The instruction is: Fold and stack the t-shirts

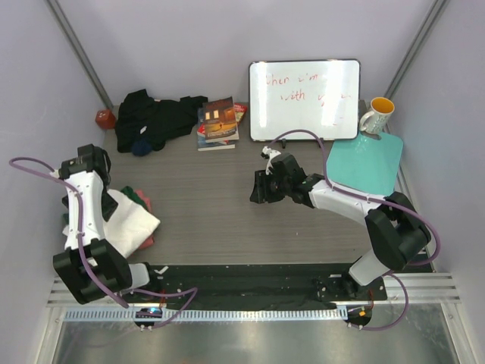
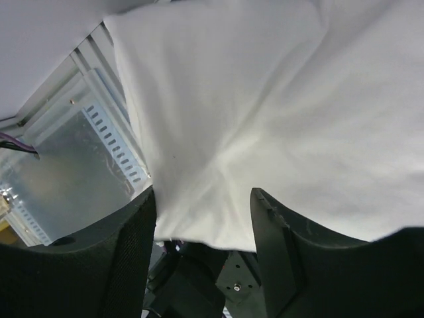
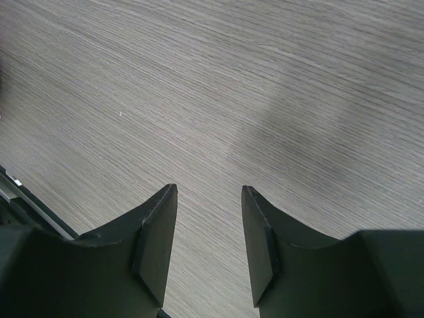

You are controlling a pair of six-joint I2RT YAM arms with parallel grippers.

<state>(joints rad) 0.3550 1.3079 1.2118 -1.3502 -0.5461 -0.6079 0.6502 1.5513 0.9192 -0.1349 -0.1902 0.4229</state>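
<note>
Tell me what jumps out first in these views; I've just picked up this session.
The white t-shirt lies at the left edge of the table beside the left arm, and it fills the view past the open left gripper. A black t-shirt heap sits at the back left, and a whiteboard with red writing stands at the back centre. The right gripper hangs open over bare table at centre.
</note>
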